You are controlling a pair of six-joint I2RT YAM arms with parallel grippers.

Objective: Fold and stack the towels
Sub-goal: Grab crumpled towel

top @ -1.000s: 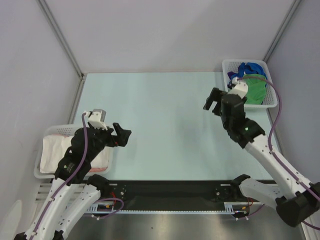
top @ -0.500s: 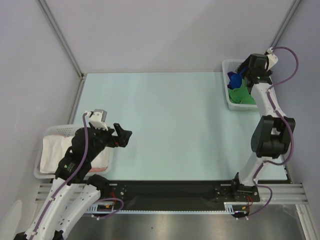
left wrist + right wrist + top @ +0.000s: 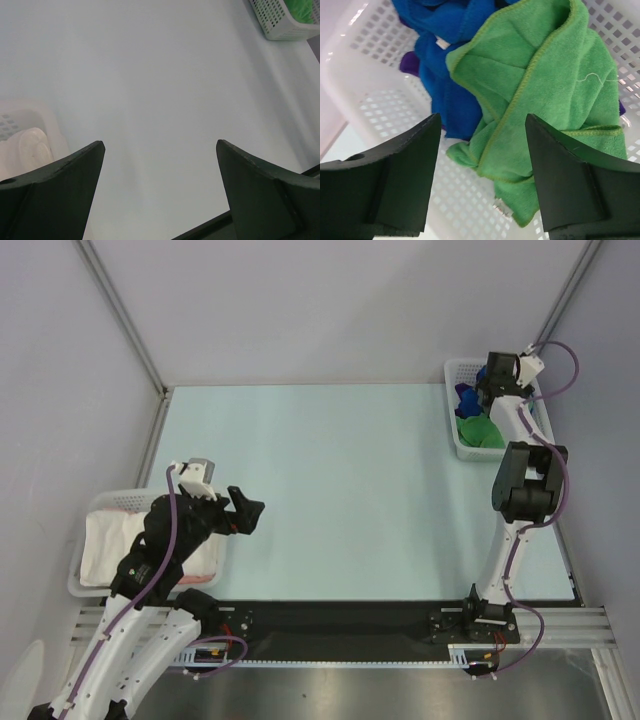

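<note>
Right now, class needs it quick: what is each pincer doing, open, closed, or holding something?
Left pincer: open, holding nothing, above the pale table.
Right pincer: open, holding nothing, over the crumpled green microfibre towel in the white perforated plastic basket.

top external: high, behind arms, looking down | left wrist: low, faces bare table, far-right basket [image 3: 280,22] in top right corner | right wrist: close above same basket [image 3: 375,95]
</note>
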